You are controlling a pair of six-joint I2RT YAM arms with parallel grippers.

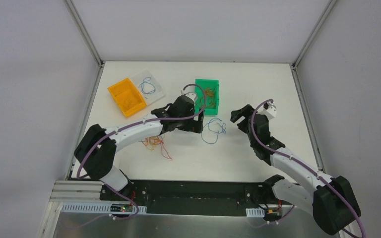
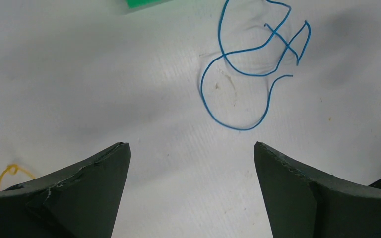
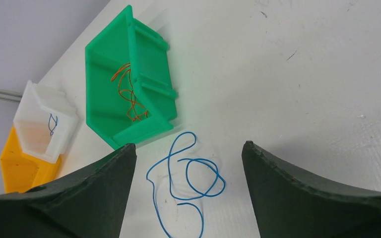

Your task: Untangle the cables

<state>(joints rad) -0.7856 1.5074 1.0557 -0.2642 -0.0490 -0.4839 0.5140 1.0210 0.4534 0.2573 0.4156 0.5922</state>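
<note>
The left gripper (image 2: 189, 145) and right gripper (image 3: 188, 145), jaws wide apart and empty, flank a loose blue cable (image 2: 238, 129) on the table (image 1: 278, 99), likely poised to lift it, while an orange-yellow tangle (image 1: 154, 142) lies beside the left arm.

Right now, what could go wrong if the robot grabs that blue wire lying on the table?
1. The blue cable is hair-thin and lies flat, so the open left pincer may close on nothing.
2. It crosses over itself, so pulling one end might tighten it into a knot.
3. The green bin sits close by, so a swing could bump it and spill its orange cables.
</note>
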